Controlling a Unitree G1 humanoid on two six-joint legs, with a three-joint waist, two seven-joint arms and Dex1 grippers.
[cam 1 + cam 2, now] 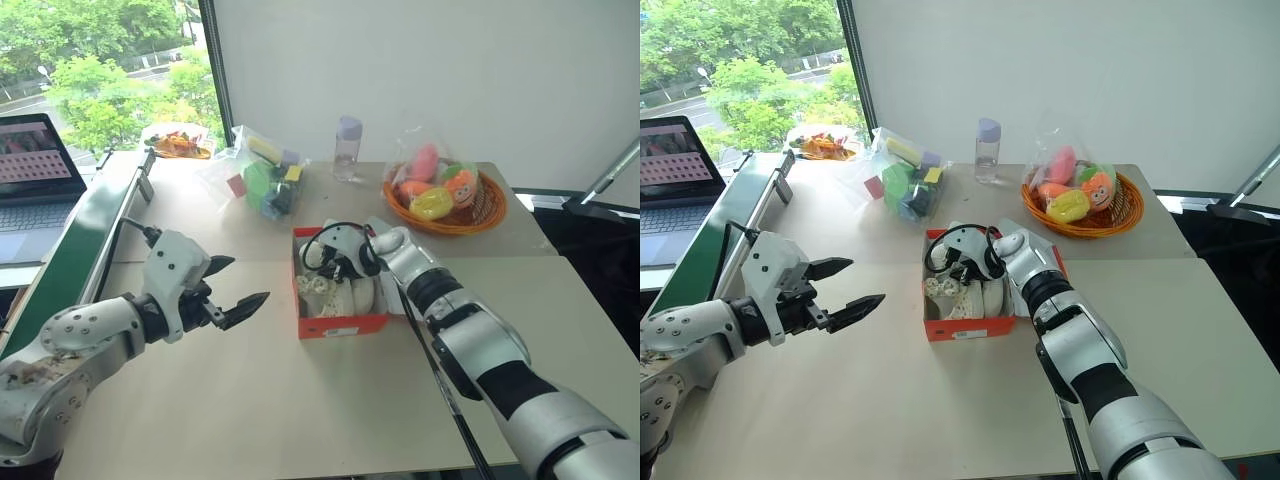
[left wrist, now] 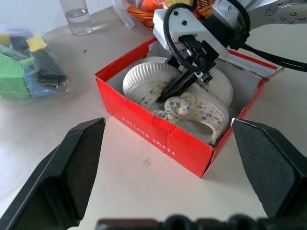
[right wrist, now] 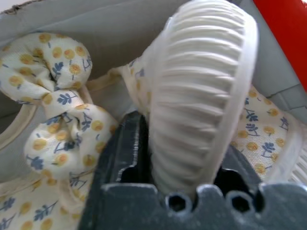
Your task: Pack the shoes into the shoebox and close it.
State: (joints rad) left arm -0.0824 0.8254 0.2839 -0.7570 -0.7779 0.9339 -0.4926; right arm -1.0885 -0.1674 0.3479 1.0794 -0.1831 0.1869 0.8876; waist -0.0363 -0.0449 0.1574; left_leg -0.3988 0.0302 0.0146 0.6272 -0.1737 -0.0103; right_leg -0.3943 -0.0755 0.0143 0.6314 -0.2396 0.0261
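Observation:
The red shoebox (image 1: 340,325) stands open in the middle of the table, its lid (image 2: 256,64) folded back under my right arm. Both shoes (image 2: 144,79) lie inside; they are cream with a small flower print and white ribbed soles. My right gripper (image 1: 335,270) reaches down into the box with its fingers on either side of one shoe's sole. In the right wrist view a ribbed sole (image 3: 201,96) stands right in front of the camera, with a printed bow (image 3: 57,120) beside it. My left gripper (image 1: 250,280) hovers open and empty to the left of the box, pointing at it.
An orange basket (image 1: 445,205) of colourful toys sits at the back right. A clear bottle (image 1: 347,148) and a bag of coloured blocks (image 1: 265,180) stand behind the box. A laptop (image 1: 35,170) and a green rail (image 1: 75,250) line the left edge.

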